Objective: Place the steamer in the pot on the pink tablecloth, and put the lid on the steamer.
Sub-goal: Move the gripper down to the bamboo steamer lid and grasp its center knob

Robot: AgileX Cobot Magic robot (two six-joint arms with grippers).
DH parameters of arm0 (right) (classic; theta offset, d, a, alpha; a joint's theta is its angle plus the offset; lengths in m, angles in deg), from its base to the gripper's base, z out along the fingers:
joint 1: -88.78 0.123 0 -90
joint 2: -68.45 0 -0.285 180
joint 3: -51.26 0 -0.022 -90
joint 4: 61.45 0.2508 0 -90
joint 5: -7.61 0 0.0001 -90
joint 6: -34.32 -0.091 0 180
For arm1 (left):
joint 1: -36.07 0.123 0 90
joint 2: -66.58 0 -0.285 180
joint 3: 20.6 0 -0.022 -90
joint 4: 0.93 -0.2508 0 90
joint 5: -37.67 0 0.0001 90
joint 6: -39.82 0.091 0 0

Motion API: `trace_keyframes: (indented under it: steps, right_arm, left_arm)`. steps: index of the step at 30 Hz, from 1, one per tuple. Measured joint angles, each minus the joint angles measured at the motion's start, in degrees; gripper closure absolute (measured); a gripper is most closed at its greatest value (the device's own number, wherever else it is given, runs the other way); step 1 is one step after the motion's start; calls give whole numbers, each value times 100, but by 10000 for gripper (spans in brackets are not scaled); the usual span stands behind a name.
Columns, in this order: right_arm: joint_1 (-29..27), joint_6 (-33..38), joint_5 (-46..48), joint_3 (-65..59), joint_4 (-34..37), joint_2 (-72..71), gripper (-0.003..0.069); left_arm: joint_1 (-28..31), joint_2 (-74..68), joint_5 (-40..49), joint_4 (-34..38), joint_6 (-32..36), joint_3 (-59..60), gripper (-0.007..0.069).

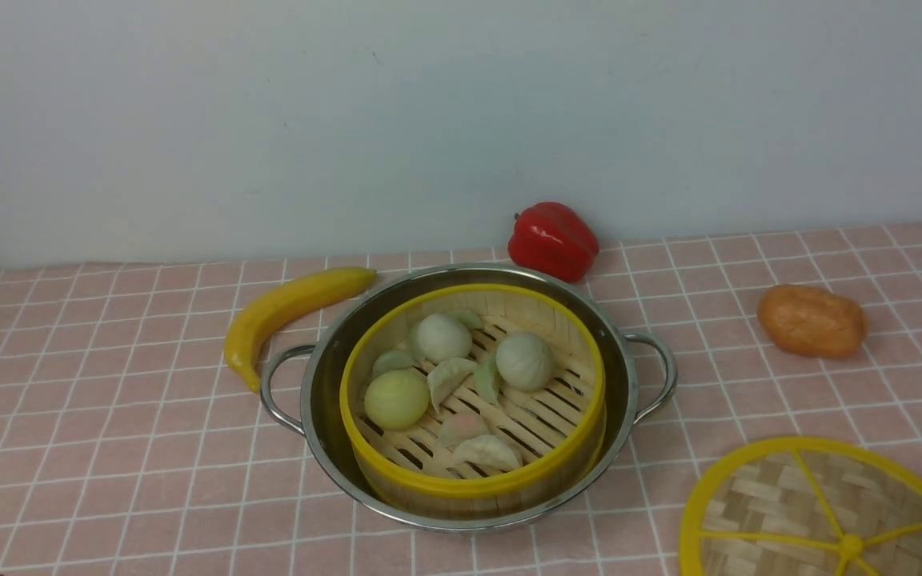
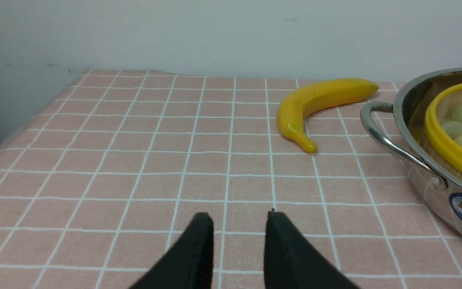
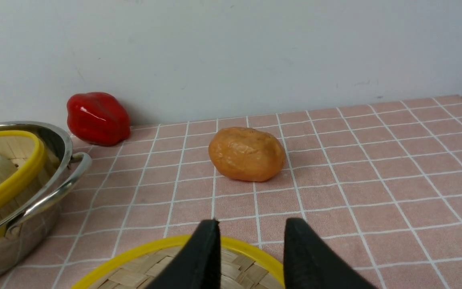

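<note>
Steamer (image 1: 469, 486) sits inside pot (image 1: 323, 400), upright, yellow rim roughly level with the pot's rim, with a gap of bare steel showing on the left. It holds buns (image 1: 441, 338) and dumplings (image 1: 451, 376) on its slatted bottom and is uncovered. Pot stands mid-cloth on the tablecloth (image 1: 109, 416). Lid (image 1: 789, 504) lies flat on the cloth at the near right, well apart from the pot, spokes up, partly cut off by the frame edge. Banana (image 1: 285, 308) is just left of the pot, near its left handle; pepper (image 1: 553, 240) is behind the pot by the wall; potato (image 1: 811, 322) is at right, beyond the lid. Neither gripper shows in the front view. Left gripper (image 2: 239, 216): jaws apart with a moderate gap and nothing between them, over bare cloth; pot and steamer lie ahead and off to its right, apart from it, banana ahead between. Right gripper (image 3: 254, 222): jaws apart by a similar gap, empty; the lid's far rim lies ahead of and well below the fingertips. Potato is ahead of this gripper, and pot and steamer are off to its left, apart.
</note>
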Motion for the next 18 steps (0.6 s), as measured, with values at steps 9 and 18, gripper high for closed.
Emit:
trace_keyframes:
  steps: [9, 18]
  right_arm:
    - [0, 150, -324, 540, -149, -6, 416]
    - [0, 142, 935, 2677, 709, -30, 416]
  left_arm:
    - [0, 0, 0, -6, 0, 0, 423]
    - [0, 0, 0, -12, 0, 0, 406]
